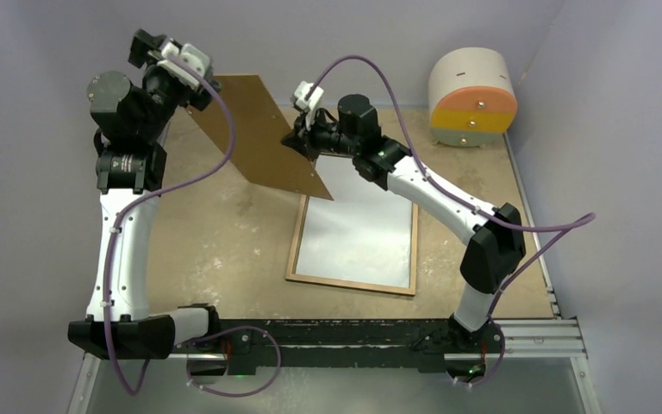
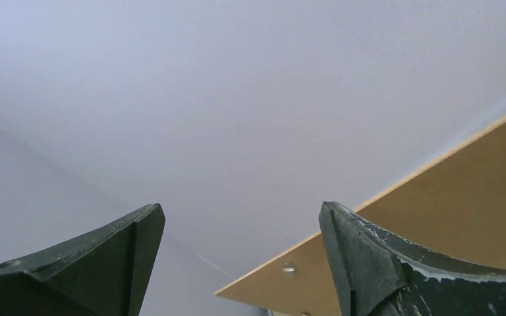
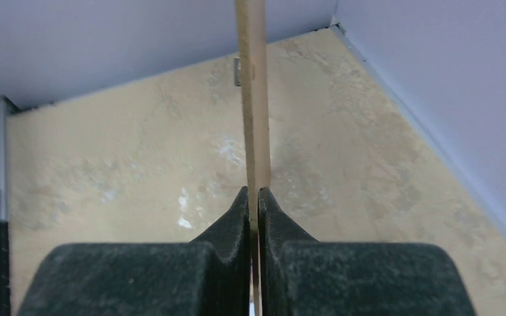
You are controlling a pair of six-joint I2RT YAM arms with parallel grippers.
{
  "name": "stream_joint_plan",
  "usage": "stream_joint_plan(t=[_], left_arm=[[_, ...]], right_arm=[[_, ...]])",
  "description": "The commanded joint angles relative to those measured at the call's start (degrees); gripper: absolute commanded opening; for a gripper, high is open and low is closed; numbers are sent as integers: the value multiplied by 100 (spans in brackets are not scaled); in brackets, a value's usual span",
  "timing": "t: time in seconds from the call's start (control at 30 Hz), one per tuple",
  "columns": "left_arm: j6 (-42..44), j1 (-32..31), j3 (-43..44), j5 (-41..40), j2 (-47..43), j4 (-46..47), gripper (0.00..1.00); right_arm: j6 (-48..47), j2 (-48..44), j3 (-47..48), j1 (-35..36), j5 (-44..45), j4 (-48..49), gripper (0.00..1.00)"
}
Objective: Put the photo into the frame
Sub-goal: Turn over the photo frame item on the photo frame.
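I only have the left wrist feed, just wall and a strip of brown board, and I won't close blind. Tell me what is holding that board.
Observer: The right gripper is shut on the backing board, pinching one edge and holding it up off the table.
Operator: Report where the frame is.
Observer: The frame lies flat on the table, wood-brown side up, near the right arm.
Operator: Now give me the photo.
Observer: A white sheet fills the frame; it looks like the photo, lying back up.
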Motion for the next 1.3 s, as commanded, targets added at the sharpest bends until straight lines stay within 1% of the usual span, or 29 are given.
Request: stream_joint_plan(t=[0.0,0.07,0.2,0.27,0.37,0.53,0.63,0.7,0.73,0.83,0.9,0.97,1.07,1.13,1.27], left_arm=[[-1218,22,565,-1516,184,754,94],[-1329,187,698,-1427,274,402,94],[-1377,462,801,-1169,466,-173,95],[-1430,602,815,-1195,572,-367,96],[-1505,943,768,-901,675,-572,97],[-1241,1131,560,-835,880,-960,97],[-997,1181,111,-827,910,-1007,97],[-836,1181,-270,-797,910,-974,97],[-721,1181,-531,-710,910,-976,97],[-560,1175,-1017,-338,1002,-1042,97],[-462,1144,-1199,66,1191,-1209,92],[-413,1064,-1344,299,1391,-1351,90],[-223,822,-1473,305,1707,-1577,87],[-150,665,-1607,296,1789,-1586,87],[-140,409,-2065,322,1736,-1228,88]], right_arm=[[2156,335,659,-360,-688,450,0],[2858,470,680,-575,-874,562,0],[3846,669,640,-917,-1092,818,0],[4201,691,521,-1037,-1130,1023,0],[4778,629,275,-1236,-1232,1432,0],[5673,501,37,-1671,-1585,1518,0],[6403,325,-471,-2104,-2164,1599,0],[6872,-18,-1167,-2406,-2492,1993,0],[6966,-213,-1491,-2534,-2591,2041,0],[6779,-697,-2147,-2977,-2884,1524,0],[6658,-1007,-2550,-3227,-3097,1255,0],[6392,-1247,-2920,-3450,-3273,921,0],[6339,-1459,-3499,-3647,-3553,909,0],[6093,-1536,-3645,-3777,-3651,583,0],[5386,-1613,-3726,-4039,-3785,-166,0]])
